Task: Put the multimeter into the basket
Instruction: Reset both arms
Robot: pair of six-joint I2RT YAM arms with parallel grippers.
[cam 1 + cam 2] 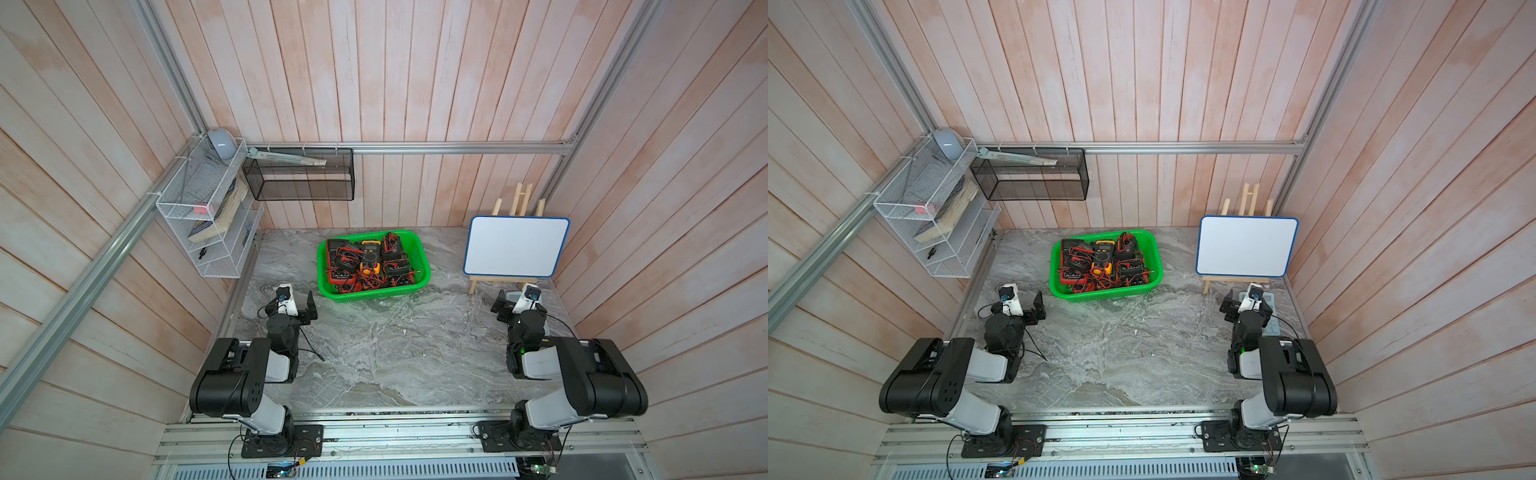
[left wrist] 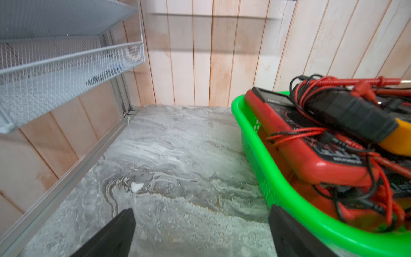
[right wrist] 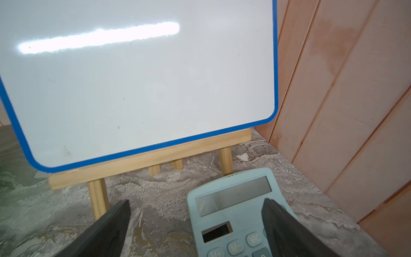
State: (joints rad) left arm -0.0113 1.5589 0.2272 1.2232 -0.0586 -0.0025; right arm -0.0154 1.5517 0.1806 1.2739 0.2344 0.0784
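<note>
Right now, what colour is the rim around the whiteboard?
The whiteboard rim is blue, clearest in the right wrist view.

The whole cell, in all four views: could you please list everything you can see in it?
table: one, grey marbled.
basket: one, bright green, on the table near the back wall.
multimeters: several, red, black, one yellow, piled in the basket with red and black leads.
easel: one, pale wood, on the table.
whiteboard: one, white, blue edge, on the easel, back right.
calculator: one, light blue, flat on the table before the easel.
wire rack: one, white, left wall, holding a book.
mesh bin: one, black, back wall.
left arm: one, black and white, jaws open and empty beside the basket.
right arm: one, black and white, jaws open and empty by the calculator.
</note>
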